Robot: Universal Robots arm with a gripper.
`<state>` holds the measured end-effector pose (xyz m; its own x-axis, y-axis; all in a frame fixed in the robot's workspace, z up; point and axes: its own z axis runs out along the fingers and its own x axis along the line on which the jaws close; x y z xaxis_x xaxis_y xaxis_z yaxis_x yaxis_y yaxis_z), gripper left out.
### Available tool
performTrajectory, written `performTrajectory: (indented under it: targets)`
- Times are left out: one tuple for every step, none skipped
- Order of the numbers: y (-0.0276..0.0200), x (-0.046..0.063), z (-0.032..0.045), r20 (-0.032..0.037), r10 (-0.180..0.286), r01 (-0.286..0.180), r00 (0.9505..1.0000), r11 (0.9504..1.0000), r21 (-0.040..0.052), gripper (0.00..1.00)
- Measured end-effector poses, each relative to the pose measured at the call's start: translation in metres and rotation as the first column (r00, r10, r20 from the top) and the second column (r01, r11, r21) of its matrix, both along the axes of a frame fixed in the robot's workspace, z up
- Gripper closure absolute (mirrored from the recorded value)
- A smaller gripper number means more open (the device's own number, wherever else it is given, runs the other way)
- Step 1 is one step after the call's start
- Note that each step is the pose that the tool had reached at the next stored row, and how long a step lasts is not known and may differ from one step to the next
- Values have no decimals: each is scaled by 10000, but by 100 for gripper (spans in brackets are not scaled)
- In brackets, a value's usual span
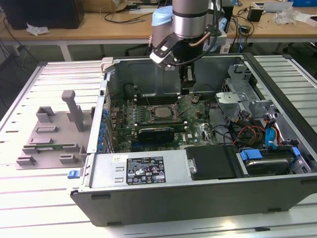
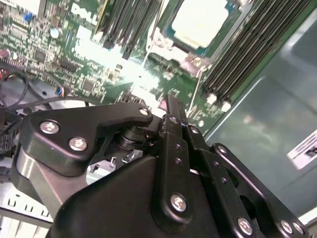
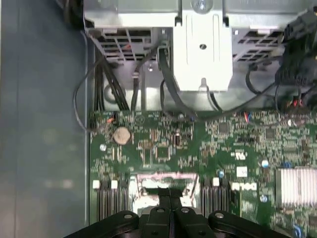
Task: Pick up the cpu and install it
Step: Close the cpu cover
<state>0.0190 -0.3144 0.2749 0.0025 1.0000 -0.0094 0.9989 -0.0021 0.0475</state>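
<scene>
The cpu (image 2: 198, 21), a small square chip with a pale silver top, lies flat in its socket (image 1: 159, 112) on the green motherboard (image 1: 198, 130) inside the open computer case (image 1: 198, 198). My gripper (image 1: 186, 89) hangs inside the case, just above the board and a little to the exterior view's right of the socket. In both wrist views its black fingers (image 3: 163, 198) are pressed together with nothing between them, so the gripper (image 2: 171, 106) is shut and empty. The pale socket area (image 3: 148, 182) lies just past the fingertips, between the memory slots.
A black expansion card (image 1: 156, 133) sits in front of the socket. The power supply (image 1: 143, 168) lines the near wall, and a drive cage (image 1: 233, 99) with loose cables (image 1: 250, 133) stands at the exterior view's right. A grey fixture (image 1: 49, 134) rests outside the case.
</scene>
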Motion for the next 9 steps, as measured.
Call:
performTrajectory:
  targets:
    - [0,60,-11,-1,-2,2,10000,10000,1,89]
    - [0,118,-21,-3,1,-1,10000,10000,-1,89]
    - [0,159,-30,-3,-1,1,10000,10000,1,89]
    - [0,181,-42,-4,0,0,10000,10000,0,89]
    - [0,204,-60,-5,2,-2,10000,10000,1,89]
    - [0,221,-74,-6,-1,1,10000,10000,3,89]
    - [0,248,-92,-9,-1,1,10000,10000,4,89]
    - [0,268,-101,-11,-1,1,10000,10000,4,89]
    - [0,316,-117,-20,0,0,10000,10000,4,89]
